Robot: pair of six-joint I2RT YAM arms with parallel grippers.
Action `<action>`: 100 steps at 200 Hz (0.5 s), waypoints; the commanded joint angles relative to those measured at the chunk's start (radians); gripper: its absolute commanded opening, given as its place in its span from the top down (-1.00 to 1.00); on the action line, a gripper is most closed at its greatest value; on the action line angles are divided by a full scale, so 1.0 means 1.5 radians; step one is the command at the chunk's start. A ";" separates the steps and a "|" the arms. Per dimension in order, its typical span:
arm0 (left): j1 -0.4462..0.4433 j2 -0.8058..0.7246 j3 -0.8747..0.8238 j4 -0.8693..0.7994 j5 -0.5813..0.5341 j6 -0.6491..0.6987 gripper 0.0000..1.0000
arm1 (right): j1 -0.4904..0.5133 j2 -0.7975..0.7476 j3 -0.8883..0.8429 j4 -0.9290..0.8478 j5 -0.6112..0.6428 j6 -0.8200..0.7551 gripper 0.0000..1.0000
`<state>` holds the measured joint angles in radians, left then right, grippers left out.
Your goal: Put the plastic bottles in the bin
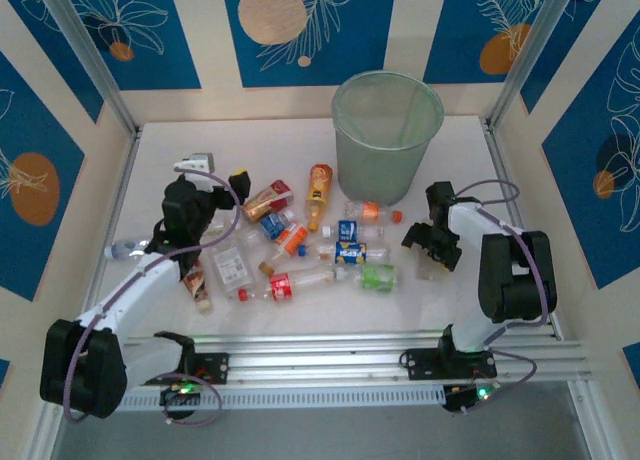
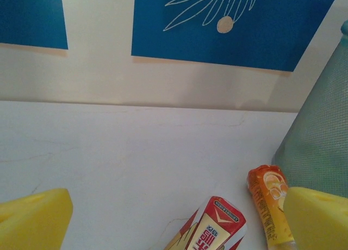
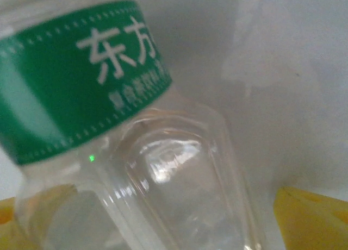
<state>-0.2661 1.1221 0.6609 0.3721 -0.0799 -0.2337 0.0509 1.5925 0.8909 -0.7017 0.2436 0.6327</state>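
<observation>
Several plastic bottles (image 1: 320, 255) lie scattered across the middle of the white table. The bin (image 1: 388, 130) stands upright at the back, right of centre. My left gripper (image 1: 225, 185) hovers open at the pile's left end, with its yellow fingers (image 2: 32, 223) wide apart. Just ahead of it lie a red-and-yellow labelled bottle (image 2: 215, 228) and an orange bottle (image 2: 269, 201), with the bin (image 2: 321, 147) beyond. My right gripper (image 1: 432, 252) points down, right of the pile and in front of the bin. It is starting to close on a clear green-labelled bottle (image 3: 179, 174) that spans its fingers.
One clear bottle (image 1: 128, 248) lies apart near the table's left edge. Patterned walls close in the back and sides. An aluminium rail (image 1: 380, 345) runs along the near edge by the arm bases. Bare table shows at the back left.
</observation>
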 commanded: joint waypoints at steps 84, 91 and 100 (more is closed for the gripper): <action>-0.004 -0.009 0.006 -0.008 0.008 0.005 -0.99 | -0.003 -0.003 0.022 0.003 0.026 0.001 -0.16; -0.004 -0.009 0.006 -0.007 0.007 0.002 -0.99 | -0.002 -0.015 0.024 -0.005 0.032 0.002 -0.11; -0.004 -0.008 0.007 -0.006 0.004 0.000 -0.99 | -0.002 -0.032 0.027 -0.016 0.039 0.002 -0.07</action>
<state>-0.2661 1.1191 0.6601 0.3721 -0.0818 -0.2302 0.0463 1.6165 0.9108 -0.7074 0.2825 0.6300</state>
